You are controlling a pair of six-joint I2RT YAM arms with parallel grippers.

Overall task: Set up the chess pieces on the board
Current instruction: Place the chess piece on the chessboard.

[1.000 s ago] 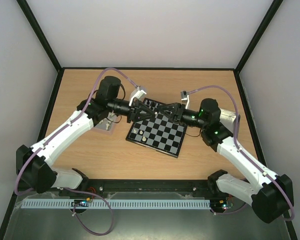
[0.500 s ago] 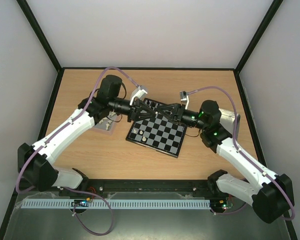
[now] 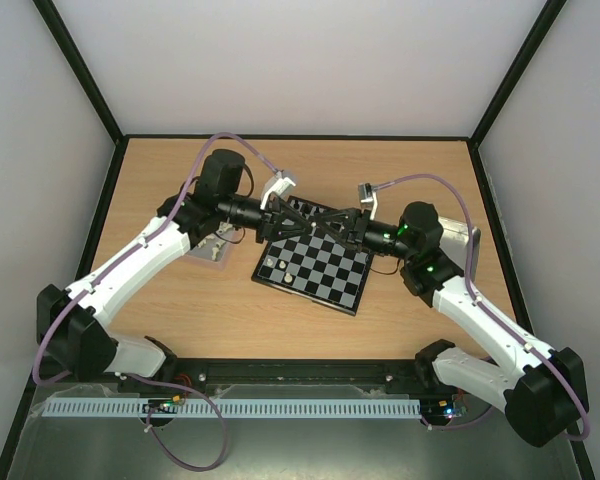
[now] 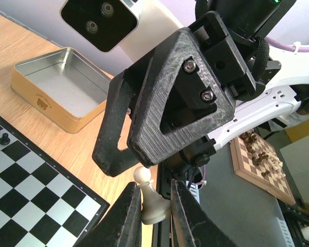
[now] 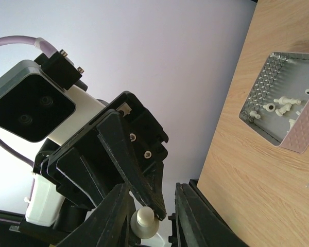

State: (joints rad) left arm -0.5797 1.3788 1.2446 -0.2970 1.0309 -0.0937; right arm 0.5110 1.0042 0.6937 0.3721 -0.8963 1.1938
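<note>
The board (image 3: pixel 320 270) lies flat at the table's middle, with a few cream-white pieces near its left corner and black pieces (image 3: pixel 300 208) at its far edge. My left gripper (image 3: pixel 302 217) hangs over the far edge, shut on a cream-white pawn (image 4: pixel 152 203), which it grips by the base between both fingers (image 4: pixel 127 218). My right gripper (image 3: pixel 327 221) faces it tip to tip and is open. In the right wrist view the pawn (image 5: pixel 144 222) shows between the right gripper's (image 5: pixel 152 188) fingers, beside the tip of the left gripper (image 5: pixel 118 154). Whether it touches them I cannot tell.
A silver metal tray (image 5: pixel 288 103) with several cream-white pieces stands left of the board, under the left arm (image 3: pixel 212 248). A gold tin (image 4: pixel 62 87), with nothing showing inside it, stands right of the board. The board's corner shows in the left wrist view (image 4: pixel 31 190).
Both grippers have stayed close to each other above the board's far edge, the left one still holding the pawn. They still overlap tip to tip.
</note>
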